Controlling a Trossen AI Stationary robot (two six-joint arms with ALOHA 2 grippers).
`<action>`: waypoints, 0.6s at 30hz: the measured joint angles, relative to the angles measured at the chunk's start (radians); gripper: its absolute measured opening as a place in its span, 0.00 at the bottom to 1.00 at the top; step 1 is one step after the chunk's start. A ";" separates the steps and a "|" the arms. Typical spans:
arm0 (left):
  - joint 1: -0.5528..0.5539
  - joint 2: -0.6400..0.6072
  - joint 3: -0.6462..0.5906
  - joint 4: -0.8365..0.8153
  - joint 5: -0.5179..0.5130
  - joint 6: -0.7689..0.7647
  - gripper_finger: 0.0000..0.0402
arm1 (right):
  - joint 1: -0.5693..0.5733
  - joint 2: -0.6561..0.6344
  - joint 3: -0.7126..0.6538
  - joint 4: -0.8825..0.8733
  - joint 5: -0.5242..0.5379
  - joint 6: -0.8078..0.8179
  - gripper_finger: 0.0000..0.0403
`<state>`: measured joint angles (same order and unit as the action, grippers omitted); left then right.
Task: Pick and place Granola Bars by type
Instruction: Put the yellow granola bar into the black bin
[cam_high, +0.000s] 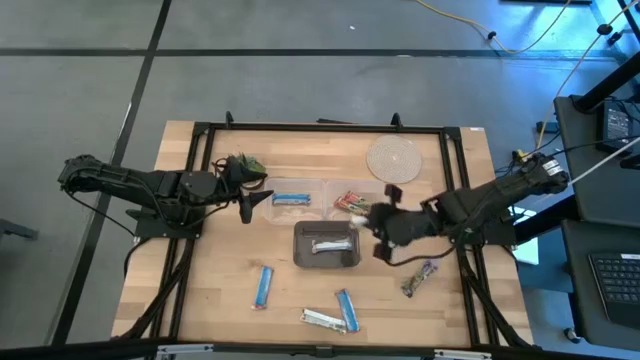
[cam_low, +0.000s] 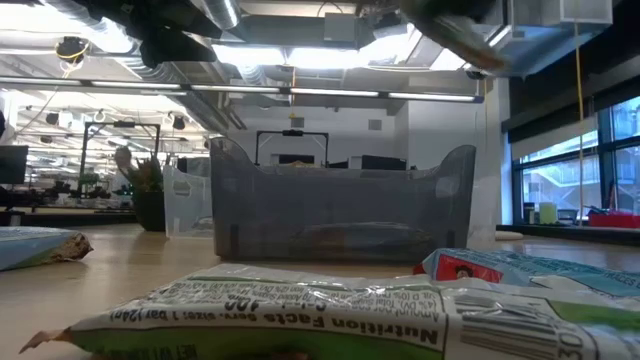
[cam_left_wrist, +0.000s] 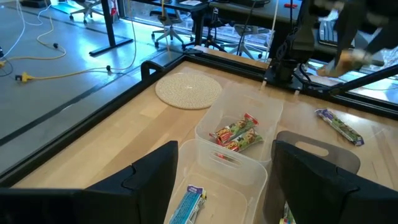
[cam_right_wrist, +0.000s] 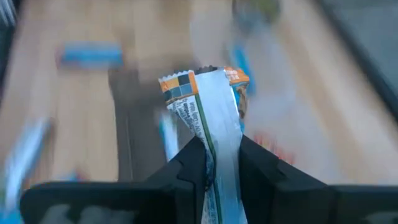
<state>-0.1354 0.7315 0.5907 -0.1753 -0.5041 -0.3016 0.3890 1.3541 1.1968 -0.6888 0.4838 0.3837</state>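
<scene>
High view: three bins mid-tabletop already hold sorted bars: a blue bar (cam_high: 291, 200), multicoloured bars (cam_high: 350, 203), and a silver bar (cam_high: 331, 246) in the grey bin (cam_high: 300, 258). Four loose bars lie toward the near edge, one by the right edge.

Left wrist view: the left gripper (cam_left_wrist: 224, 171) hangs spread and empty over the clear bins.

Right wrist view: the right gripper (cam_right_wrist: 217, 158) has its fingers pinching a silver-white bar (cam_right_wrist: 208, 106).

Silver-white bar (cam_right_wrist: 208, 118) pinched upright in the right hand (cam_right_wrist: 214, 163); blue and multicoloured bars (cam_left_wrist: 236, 132) lie scattered
</scene>
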 joint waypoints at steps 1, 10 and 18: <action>0.000 0.000 0.000 0.000 0.000 0.000 0.63 | -0.016 0.000 0.000 0.065 0.003 -0.037 0.19; 0.000 0.000 0.000 -0.001 0.000 0.000 0.63 | -0.143 0.078 -0.071 0.455 -0.204 -0.175 0.19; 0.000 0.000 0.000 -0.008 0.000 0.000 0.62 | -0.154 0.250 -0.075 0.475 -0.279 -0.178 0.19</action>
<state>-0.1353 0.7312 0.5903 -0.1831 -0.5037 -0.3013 0.2347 1.6039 1.1217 -0.2134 0.2051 0.2059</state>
